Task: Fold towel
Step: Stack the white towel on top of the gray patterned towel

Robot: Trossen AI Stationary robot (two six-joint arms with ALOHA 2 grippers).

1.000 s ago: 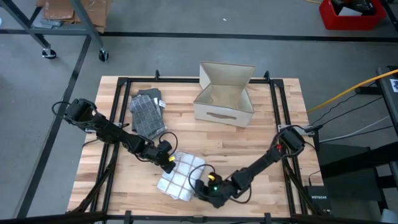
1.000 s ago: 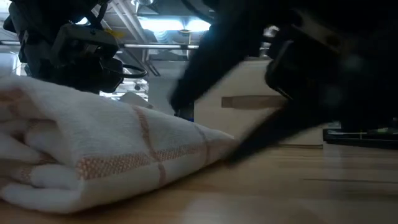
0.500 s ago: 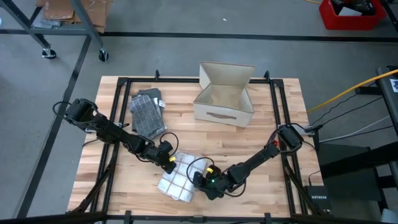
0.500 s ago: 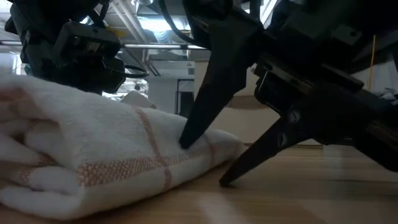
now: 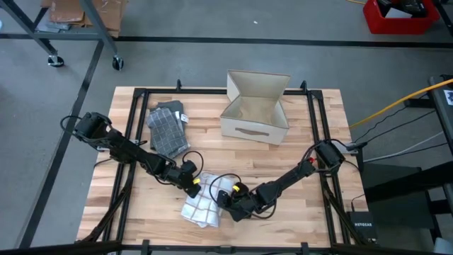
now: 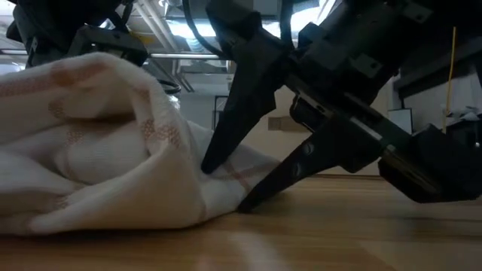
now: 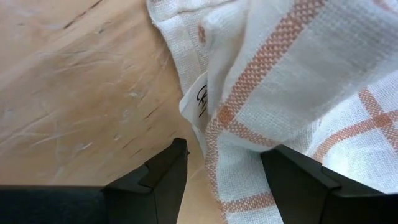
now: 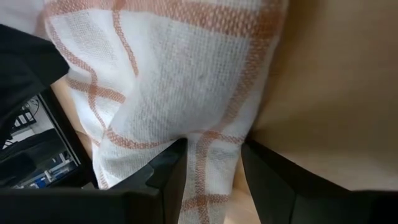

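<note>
High view first: the pale slatted wooden desk point(image 5: 297, 149) fills the middle of the frame, with an open cardboard box point(image 5: 255, 108) toward twelve o'clock and a grey checked cloth point(image 5: 168, 127) toward ten o'clock, neither involved. The white towel with orange-brown grid stripes point(image 5: 200, 202) sits near six o'clock, between the two arms.

A second ago the towel lay low and fairly flat. Since then the right arm has slid in from the four o'clock side, and its right pincer point(image 5: 228, 202) now has one finger over the towel's edge and one beneath it, partly open, fabric between the fingers. Low view shows that edge pushed up into a tall hump, so the towel is bunching rather than lying out.

The left pincer point(image 5: 192, 183) has stayed at the towel's ten o'clock corner, half open, with cloth lying between its fingers but not pinched.

My guess is the right arm is lifting this edge to carry it over for a fold; the crumpling suggests the layer may need smoothing afterwards.
</note>
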